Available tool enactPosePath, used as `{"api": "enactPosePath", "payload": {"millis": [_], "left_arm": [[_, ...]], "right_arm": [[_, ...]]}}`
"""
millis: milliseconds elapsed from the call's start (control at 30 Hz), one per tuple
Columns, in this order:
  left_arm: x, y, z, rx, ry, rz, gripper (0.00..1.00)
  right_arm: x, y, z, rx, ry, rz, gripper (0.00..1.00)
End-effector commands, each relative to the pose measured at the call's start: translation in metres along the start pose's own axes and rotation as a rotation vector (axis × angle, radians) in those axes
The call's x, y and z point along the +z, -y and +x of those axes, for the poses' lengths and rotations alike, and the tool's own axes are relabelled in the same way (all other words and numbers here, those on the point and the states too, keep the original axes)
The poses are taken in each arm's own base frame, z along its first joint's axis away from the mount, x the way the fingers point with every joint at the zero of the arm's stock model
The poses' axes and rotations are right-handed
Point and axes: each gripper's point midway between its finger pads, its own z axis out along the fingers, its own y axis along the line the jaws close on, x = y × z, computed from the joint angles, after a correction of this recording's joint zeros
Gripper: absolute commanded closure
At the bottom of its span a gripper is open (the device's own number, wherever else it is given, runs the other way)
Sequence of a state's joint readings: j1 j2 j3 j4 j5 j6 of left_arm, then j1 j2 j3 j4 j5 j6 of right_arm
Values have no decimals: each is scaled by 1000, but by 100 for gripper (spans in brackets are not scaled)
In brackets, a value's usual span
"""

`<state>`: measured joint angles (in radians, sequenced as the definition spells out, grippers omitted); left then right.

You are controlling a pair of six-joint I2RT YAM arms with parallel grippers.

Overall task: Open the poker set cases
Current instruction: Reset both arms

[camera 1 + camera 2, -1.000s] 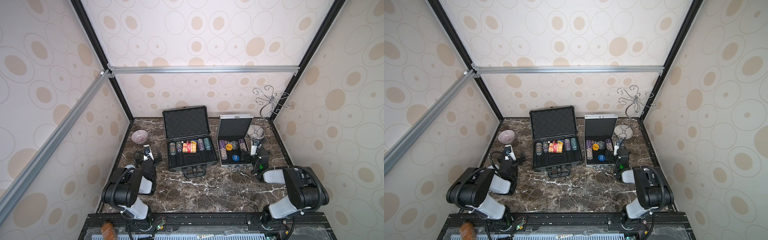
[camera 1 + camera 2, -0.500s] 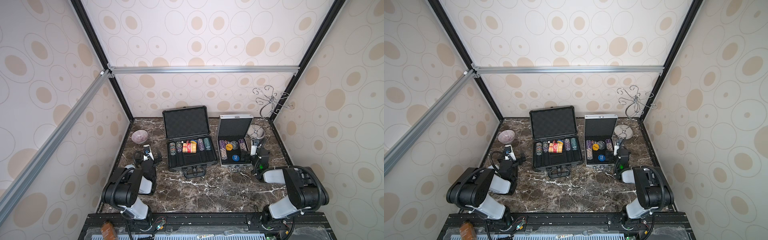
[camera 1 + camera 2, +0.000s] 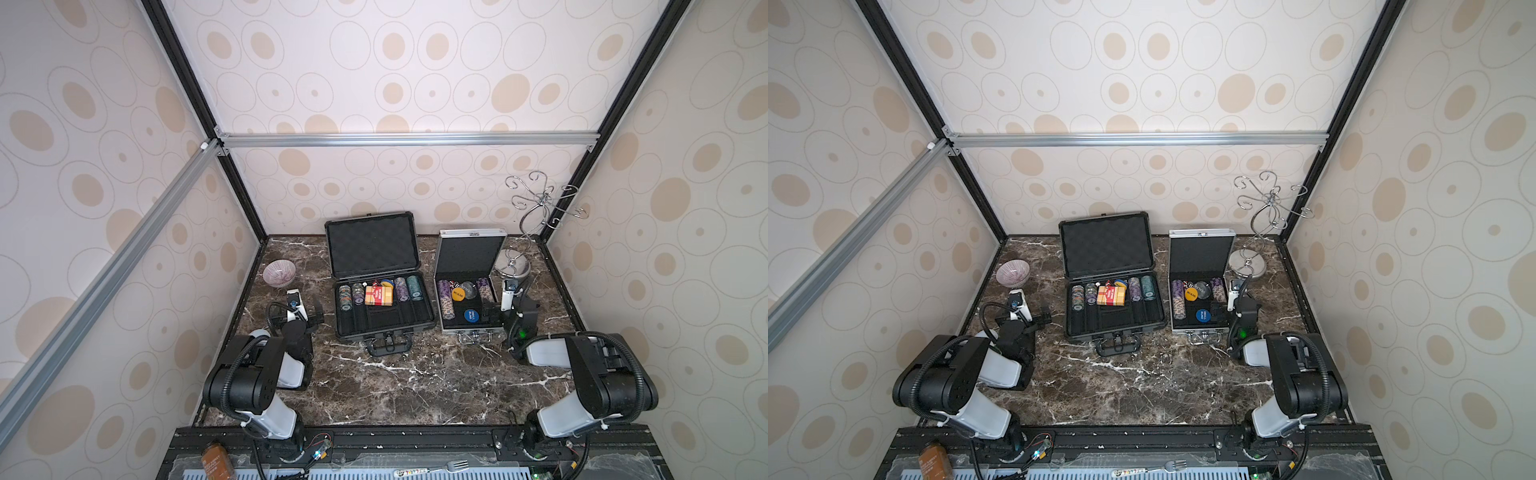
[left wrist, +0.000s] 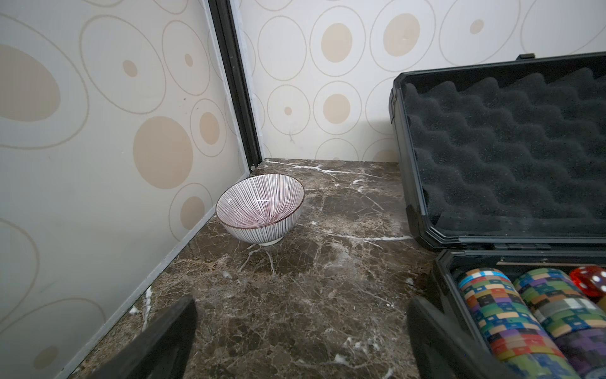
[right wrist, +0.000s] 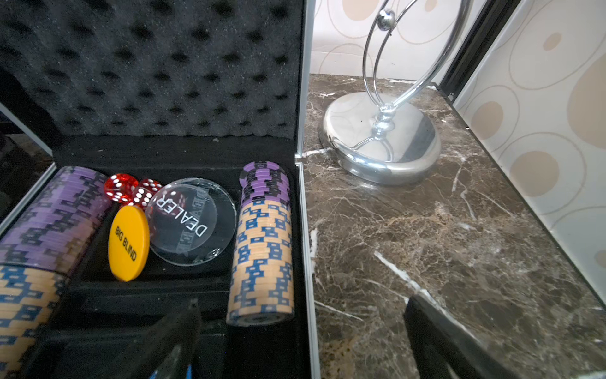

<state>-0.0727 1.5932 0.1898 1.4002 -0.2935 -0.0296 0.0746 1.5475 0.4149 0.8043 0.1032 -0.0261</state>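
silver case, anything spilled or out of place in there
Nothing stands out. The silver case sits with its lid upright; chip rows lie in their slots, and the dice and dealer button share the middle compartment.

Left arm (image 3: 249,374) folded low at the left side of the table (image 3: 415,382), right arm (image 3: 602,374) at its right; both jaws wide apart, holding nothing

Bright, even light — soft shadows, warped edges.

Black arms (image 3: 249,380) carry white links (image 3: 546,352) and looped black cables (image 3: 233,365).
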Motion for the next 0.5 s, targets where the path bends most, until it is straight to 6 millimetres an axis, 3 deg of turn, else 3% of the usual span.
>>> {"api": "enactPosePath", "payload": {"millis": [0,467], "left_arm": [[4,-1,-8,-14,20,-8,0],[4,-2,-8,-14,21,-8,0]], "right_arm": [[-3,-9,-5,-21,25,-70,0],[1,0,-4,5,6,-28,0]]}}
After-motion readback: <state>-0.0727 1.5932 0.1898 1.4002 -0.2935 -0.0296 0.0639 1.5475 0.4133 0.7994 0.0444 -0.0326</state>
